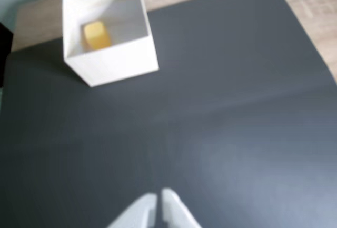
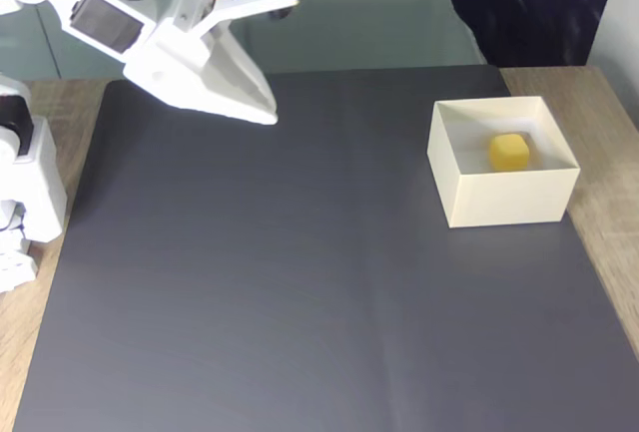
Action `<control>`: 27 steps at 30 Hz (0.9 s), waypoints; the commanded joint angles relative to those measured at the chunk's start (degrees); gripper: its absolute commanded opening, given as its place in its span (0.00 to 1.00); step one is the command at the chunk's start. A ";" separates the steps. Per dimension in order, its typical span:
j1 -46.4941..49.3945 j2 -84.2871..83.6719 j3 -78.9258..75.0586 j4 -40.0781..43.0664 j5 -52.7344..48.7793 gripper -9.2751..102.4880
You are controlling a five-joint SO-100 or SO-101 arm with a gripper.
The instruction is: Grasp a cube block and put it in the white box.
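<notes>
I see the yellow cube (image 2: 508, 151) inside the white box (image 2: 504, 198) at right; my gripper (image 2: 266, 113), upper left, is closed and empty.

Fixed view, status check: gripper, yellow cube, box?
Gripper empty, jaws shut, raised over the mat's far left. Small yellow cube block inside the square cream-white box. Dark grey mat between them, nothing in the way.

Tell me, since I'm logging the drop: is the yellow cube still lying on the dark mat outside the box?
No. In the fixed view the cube block sits inside the white box, not on the dark mat.
</notes>
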 commanded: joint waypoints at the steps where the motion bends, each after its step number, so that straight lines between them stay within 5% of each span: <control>1: 0.35 3.87 1.67 -0.35 0.09 0.10; 27: 0.44 31.29 23.20 5.80 0.18 0.10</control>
